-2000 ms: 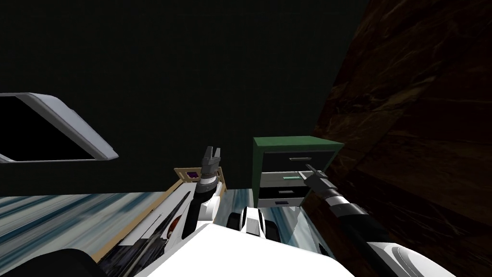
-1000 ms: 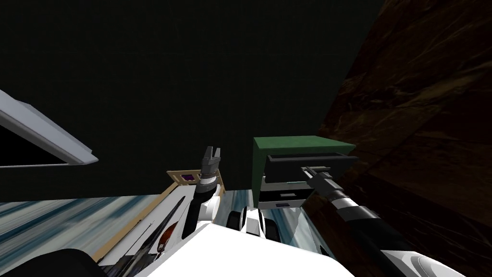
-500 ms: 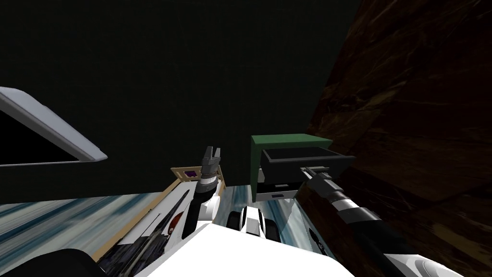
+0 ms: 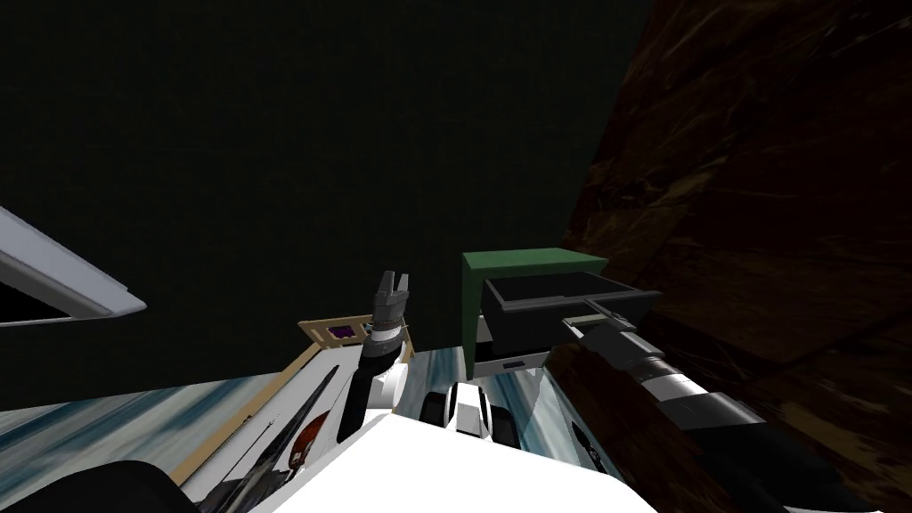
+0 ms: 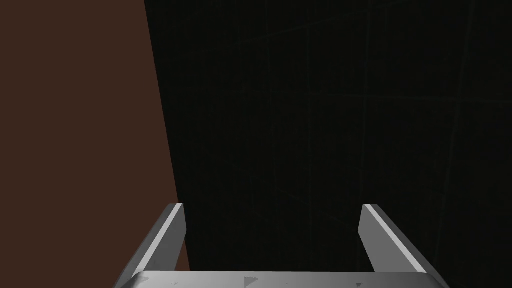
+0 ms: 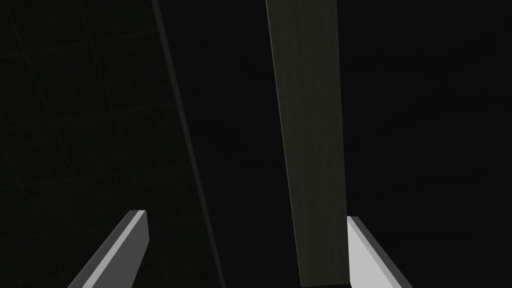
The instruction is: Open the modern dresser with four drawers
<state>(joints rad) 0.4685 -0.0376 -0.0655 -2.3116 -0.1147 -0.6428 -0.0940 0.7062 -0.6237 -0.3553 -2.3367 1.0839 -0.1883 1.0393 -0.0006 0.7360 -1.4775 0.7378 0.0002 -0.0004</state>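
Right pincer [image 4: 593,311], blades spread wide, sits at the front of the dark top drawer [image 4: 541,299], already drawn well out of the green box-shaped dresser [image 4: 534,261] by the brown wall [image 4: 766,214], so opening seems essentially done; left pincer [image 4: 393,281] hangs wide, idle.

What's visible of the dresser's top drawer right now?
The top drawer is a dark grey, open-topped box. It is pulled well out of the green dresser and sits level. Its inside is dark, so any contents can't be told. A pale strip, likely its handle, lies at the front. The right gripper is at that front with its fingers open; whether it touches can't be told. The paler lower drawers sit further in.
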